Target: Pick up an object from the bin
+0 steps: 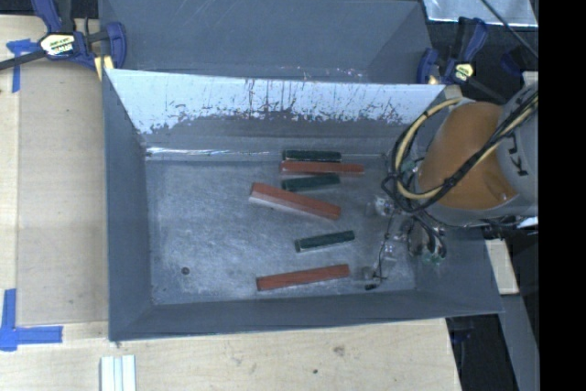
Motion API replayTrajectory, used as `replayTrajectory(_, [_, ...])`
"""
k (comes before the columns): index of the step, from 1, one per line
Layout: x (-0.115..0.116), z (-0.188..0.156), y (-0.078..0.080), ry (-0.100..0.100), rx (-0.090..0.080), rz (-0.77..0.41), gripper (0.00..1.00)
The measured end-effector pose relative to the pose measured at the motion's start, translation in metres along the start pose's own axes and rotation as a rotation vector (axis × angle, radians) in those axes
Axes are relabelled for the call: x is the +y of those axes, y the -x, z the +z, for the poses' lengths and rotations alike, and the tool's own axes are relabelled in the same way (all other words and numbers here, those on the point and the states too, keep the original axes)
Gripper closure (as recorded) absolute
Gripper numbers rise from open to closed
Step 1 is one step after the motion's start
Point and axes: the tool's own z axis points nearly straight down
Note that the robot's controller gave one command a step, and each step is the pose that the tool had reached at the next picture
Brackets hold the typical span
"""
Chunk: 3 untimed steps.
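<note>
My claw (377, 275) sits low nr the front-right corner of the bin (128, 224), just beside the rt end of a red-brown bar (303, 277) lying along the front edge. Can't tell if claw's clenched or released. Dark green bar (324, 241) lies just behind it; more bars (295, 200) twd the back wall.

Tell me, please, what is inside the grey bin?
Six flat sticks lie on the bin's floor: three reddish-brown, three dark green. The end effector hangs by the view's right wall; whatever lies beneath the arm is covered.
</note>
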Motion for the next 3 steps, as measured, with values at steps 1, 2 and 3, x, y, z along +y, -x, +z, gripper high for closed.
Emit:
replayTrajectory(1, [0.066, -0.001, 0.016, 0.002, -0.006, -0.174, 0.00])
replayTrajectory(2, [0.085, -0.001, 0.082, -0.005, 0.015, -0.166, 0.00])
replayTrajectory(3, [0.112, -0.001, 0.037, -0.002, -0.001, -0.233, 0.00])
